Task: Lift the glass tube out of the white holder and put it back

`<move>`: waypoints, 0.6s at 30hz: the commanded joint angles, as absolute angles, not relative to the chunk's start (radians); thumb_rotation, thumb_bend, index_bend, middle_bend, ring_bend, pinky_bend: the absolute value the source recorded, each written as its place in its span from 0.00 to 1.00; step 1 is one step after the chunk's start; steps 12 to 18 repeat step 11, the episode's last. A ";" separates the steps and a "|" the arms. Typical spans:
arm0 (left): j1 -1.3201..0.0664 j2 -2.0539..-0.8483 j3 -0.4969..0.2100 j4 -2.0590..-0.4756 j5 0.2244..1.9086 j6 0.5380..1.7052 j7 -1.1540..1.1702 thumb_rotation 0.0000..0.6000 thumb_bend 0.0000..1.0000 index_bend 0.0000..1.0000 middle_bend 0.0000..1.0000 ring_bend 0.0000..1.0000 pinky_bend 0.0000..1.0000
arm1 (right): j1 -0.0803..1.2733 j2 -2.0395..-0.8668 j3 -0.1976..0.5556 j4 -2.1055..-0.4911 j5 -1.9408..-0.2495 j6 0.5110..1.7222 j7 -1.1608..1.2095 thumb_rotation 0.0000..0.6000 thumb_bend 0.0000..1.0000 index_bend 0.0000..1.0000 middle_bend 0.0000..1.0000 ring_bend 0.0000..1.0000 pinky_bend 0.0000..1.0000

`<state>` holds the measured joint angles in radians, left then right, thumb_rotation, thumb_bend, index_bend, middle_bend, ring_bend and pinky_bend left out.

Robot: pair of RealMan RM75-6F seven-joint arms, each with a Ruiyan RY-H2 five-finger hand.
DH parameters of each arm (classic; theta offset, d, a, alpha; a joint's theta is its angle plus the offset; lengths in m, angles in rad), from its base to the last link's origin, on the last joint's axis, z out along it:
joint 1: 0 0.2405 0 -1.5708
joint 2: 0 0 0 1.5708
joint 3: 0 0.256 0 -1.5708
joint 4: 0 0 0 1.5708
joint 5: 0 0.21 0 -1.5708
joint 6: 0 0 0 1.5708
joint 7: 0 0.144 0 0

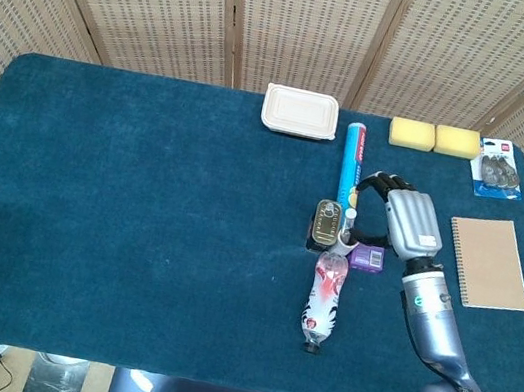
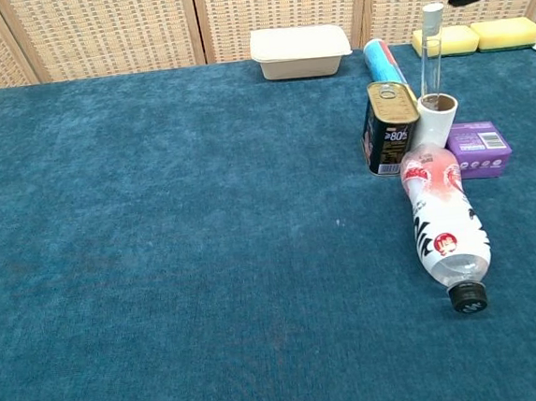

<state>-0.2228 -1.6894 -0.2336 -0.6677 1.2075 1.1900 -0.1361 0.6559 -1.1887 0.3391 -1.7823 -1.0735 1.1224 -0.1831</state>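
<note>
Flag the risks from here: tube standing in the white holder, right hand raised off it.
1. The glass tube stands tall in the short white holder, mostly above its rim, so a sideways brush by the right hand could tip it out.
2. The holder is crowded by the tin can, the lying bottle and the purple box; fingers reaching in may nudge those and shake the holder.
</note>
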 commanded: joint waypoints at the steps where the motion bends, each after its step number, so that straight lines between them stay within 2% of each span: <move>1: -0.226 -1.689 -0.232 -0.666 1.211 1.188 -0.138 1.00 0.15 0.45 0.42 0.23 0.32 | 0.619 -1.128 0.323 -1.874 -1.074 1.164 -0.242 1.00 0.18 0.34 0.32 0.29 0.35; 6: -0.235 -1.689 -0.229 -0.659 1.218 1.181 -0.143 1.00 0.15 0.45 0.42 0.23 0.32 | 0.564 -1.075 0.268 -2.010 -1.032 1.227 -0.357 1.00 0.18 0.33 0.28 0.25 0.30; 11: -0.251 -1.690 -0.222 -0.646 1.233 1.169 -0.155 1.00 0.15 0.45 0.42 0.23 0.32 | 0.482 -1.136 0.214 -2.082 -1.072 1.386 -0.400 1.00 0.18 0.32 0.29 0.25 0.25; 18: -0.251 -1.690 -0.222 -0.646 1.233 1.169 -0.155 1.00 0.15 0.45 0.42 0.23 0.32 | 0.482 -1.136 0.214 -2.082 -1.072 1.386 -0.400 1.00 0.18 0.32 0.29 0.25 0.25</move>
